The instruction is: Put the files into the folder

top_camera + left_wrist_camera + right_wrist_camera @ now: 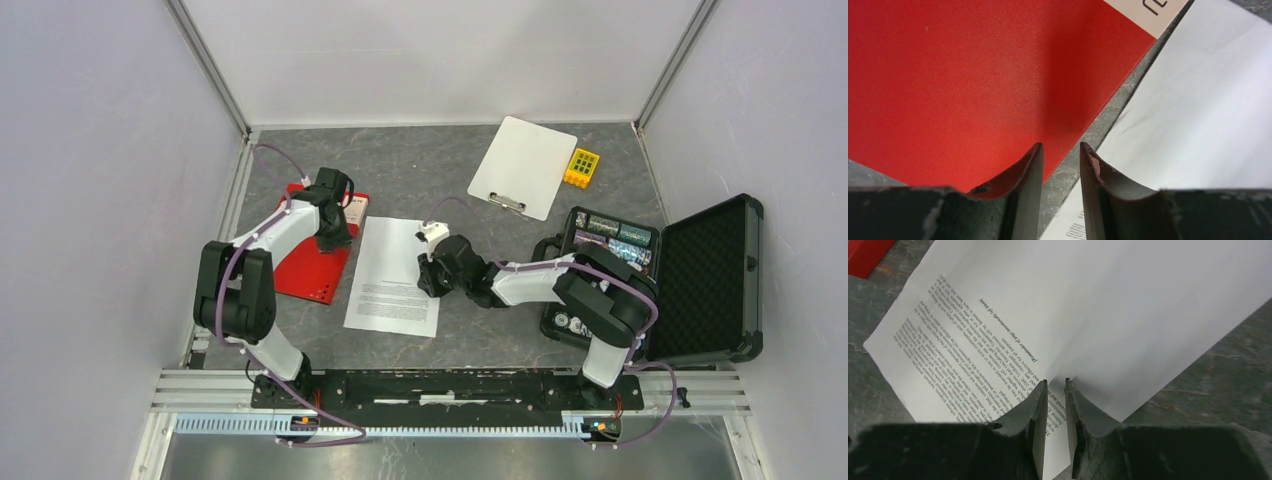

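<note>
The red folder [305, 268] lies shut at the left, its white label [354, 209] at the far right corner. The files [392, 275], printed white sheets, lie flat just right of it. My left gripper [338, 238] hovers low over the folder's right edge; in the left wrist view [1060, 145] its jaws stand narrowly apart, empty, with the folder [958, 75] left and the files [1198, 110] right. My right gripper [428, 280] is at the files' right edge; in the right wrist view [1056, 381] its jaws are narrowly apart, tips on the files [998, 305], which buckle there.
A blank white clipboard [522, 165] and a yellow block [581, 167] lie at the back right. An open black case [600, 245] with a foam-lined lid [712, 275] stands at the right. Walls enclose the table on three sides.
</note>
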Controlling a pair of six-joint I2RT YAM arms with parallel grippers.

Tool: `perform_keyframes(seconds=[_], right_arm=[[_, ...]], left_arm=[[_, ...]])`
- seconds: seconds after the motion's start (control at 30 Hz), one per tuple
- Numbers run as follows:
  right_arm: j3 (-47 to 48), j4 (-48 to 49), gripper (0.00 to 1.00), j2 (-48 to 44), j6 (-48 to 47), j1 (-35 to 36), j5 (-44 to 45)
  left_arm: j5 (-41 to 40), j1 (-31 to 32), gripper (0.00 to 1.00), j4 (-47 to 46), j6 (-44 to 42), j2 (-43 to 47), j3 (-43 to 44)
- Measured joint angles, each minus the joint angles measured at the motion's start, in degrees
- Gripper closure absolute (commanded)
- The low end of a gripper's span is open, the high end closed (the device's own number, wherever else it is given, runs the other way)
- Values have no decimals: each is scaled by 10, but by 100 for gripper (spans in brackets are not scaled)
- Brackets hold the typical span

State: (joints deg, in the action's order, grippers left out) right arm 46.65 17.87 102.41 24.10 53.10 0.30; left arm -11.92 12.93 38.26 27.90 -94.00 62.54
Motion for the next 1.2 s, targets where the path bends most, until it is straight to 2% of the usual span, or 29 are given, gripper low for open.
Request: perform_keyframes(seconds=[0.13, 0.27, 0.33, 0.53, 0.67, 0.87, 1.2], right_arm=[[-19, -9, 74, -22, -34, -30, 0], [-35, -40, 71, -51, -56, -48, -3], [-37, -57, 65, -61, -63, -55, -12], [-39, -85, 32, -115, -55, -80, -47], [-42, -89, 18, -144, -37, -101, -48], [-80, -83, 8, -170, -2, -127, -40], [-112, -43, 6, -160, 66, -135, -37]], left_arm=[[19, 0, 48, 1, -3, 0, 0], [83, 10, 45, -11, -3, 17, 0], [111, 27, 46, -18, -3, 30, 0], [170, 74, 56, -54, -2, 40, -15], [181, 74, 69, -73, 0, 33, -45], [179, 74, 84, -101, 7, -11, -63], [172, 73, 94, -132, 16, -26, -80]])
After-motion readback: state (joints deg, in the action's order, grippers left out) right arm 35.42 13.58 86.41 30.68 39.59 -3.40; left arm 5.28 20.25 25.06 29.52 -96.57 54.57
